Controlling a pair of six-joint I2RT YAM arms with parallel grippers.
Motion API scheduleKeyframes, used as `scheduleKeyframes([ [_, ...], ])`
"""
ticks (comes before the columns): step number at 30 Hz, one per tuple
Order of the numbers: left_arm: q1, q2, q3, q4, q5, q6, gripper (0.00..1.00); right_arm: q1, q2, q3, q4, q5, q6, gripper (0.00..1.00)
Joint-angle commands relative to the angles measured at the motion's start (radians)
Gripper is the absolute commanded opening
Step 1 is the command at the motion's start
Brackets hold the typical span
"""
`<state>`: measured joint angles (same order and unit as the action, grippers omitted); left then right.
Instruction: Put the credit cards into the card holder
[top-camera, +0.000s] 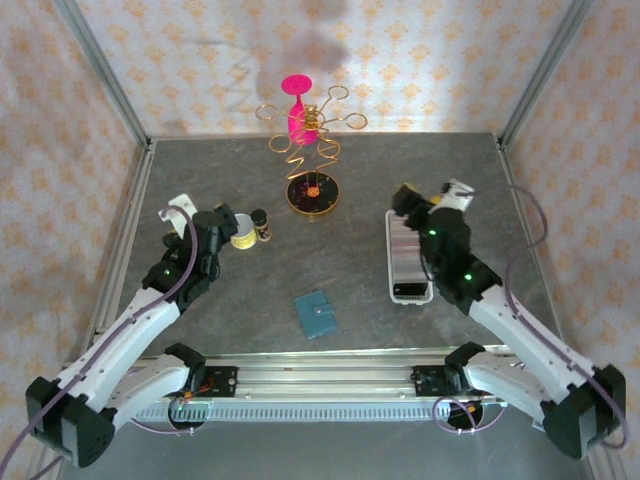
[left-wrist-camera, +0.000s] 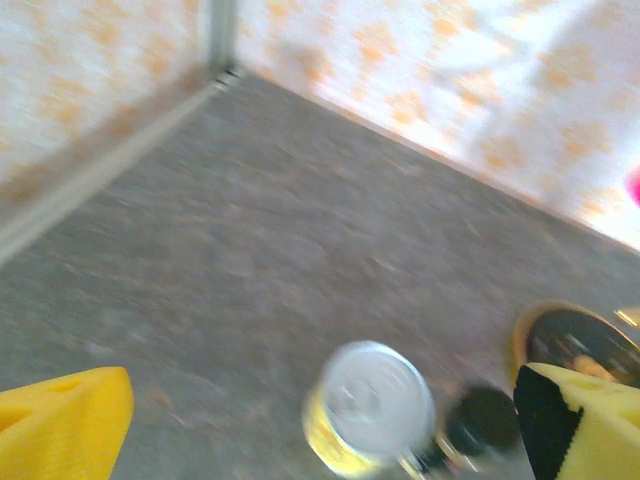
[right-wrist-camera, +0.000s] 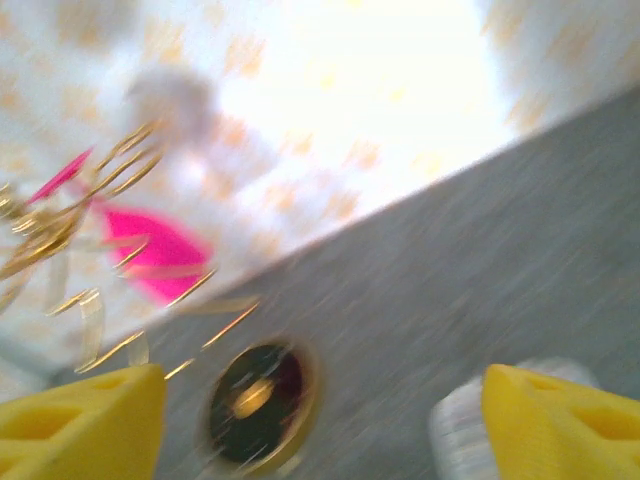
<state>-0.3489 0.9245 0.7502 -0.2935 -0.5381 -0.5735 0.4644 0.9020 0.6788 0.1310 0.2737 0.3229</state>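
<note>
Alignment matters most: right end effector (right-wrist-camera: 320, 420) hovers over the holder's (top-camera: 404, 262) far end, left end effector (left-wrist-camera: 320, 425) well left of it; both are open and empty. A dark patch (top-camera: 410, 290) at the holder's near end may be a card. Grip a card edge-on; lower it square to a slot.

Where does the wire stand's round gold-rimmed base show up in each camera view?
Top external: gold-rimmed base at centre, just above mid-height.
Left wrist: base at the right edge, lower third.
Right wrist: base at the bottom, left of centre, blurred.
Shared landmark: the orange-patterned wall behind the table, along the top of every view.
</note>
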Motion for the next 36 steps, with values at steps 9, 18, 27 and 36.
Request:
scheduleKeyframes([
  [9,0.472,0.169,-0.204,0.497,0.224,0.172,0.99,-0.471,0.099,-0.416,0.665,-0.272,-0.347,1.0],
  [18,0.472,0.169,-0.576,1.108,0.352,0.37,0.99,-0.471,0.286,-0.553,0.967,-0.348,-0.323,1.0],
  [27,0.472,0.358,-0.594,1.434,0.449,0.411,0.99,-0.47,0.61,-0.506,1.204,-0.359,-0.339,1.0],
  [36,0.462,0.507,-0.549,1.545,0.559,0.439,0.99,-0.471,0.61,-0.47,1.132,-0.317,-0.324,1.0],
])
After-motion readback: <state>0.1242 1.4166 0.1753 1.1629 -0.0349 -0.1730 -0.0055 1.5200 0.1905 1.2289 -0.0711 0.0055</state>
